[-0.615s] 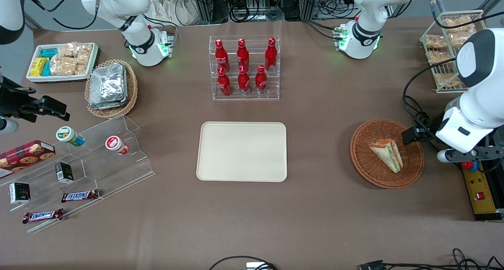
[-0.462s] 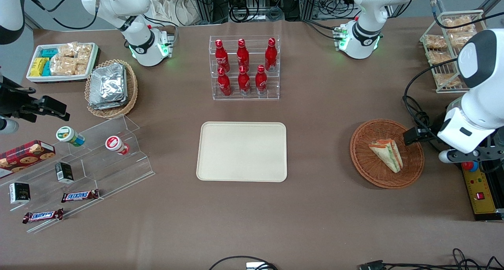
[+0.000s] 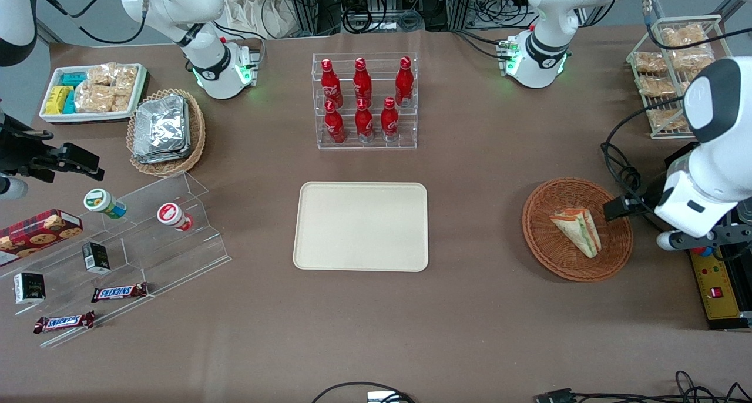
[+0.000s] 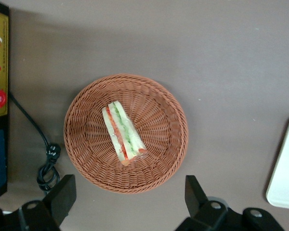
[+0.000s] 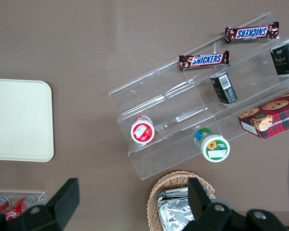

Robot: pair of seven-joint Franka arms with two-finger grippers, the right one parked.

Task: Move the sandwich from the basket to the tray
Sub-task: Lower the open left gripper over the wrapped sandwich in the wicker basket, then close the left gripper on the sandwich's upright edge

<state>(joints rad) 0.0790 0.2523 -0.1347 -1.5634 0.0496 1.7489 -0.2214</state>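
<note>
The sandwich point(image 4: 124, 131) is lying on its side in the middle of the basket point(image 4: 164, 101), filling edge w/ green and orange-red layers facing up, nothing else in there w/ it. Judging by looks, it's going to be light and soft: pale bread that squashes easily, plus a clear wrap that's prob. slippery, so a gentle squeeze is called for. Best hold is likely across the two flat bread faces near the thick middle of the wedge, not at the thin tip, which would fold or slide out. The gripper point(image 4: 127, 204) is hovering above the counter point(image 3: 482, 309) just beside the basket rim, not touching anything; its jaws are standing wide apart w/ nothing between them. In the front view the gripper point(image 3: 624, 208) is sitting over the basket point(image 3: 543, 247) edge toward the working arm's end, w/ the sandwich point(image 3: 577, 231) near it but apart. The tray point(image 3: 361, 225) is sitting bare at the counter's middle, well apart from the basket, toward the parked arm's end. Bottle rack point(image 3: 364, 100) is standing farther from the front camera than the tray. Pickup isn't done yet; I'd say this is the approach stage.
</note>
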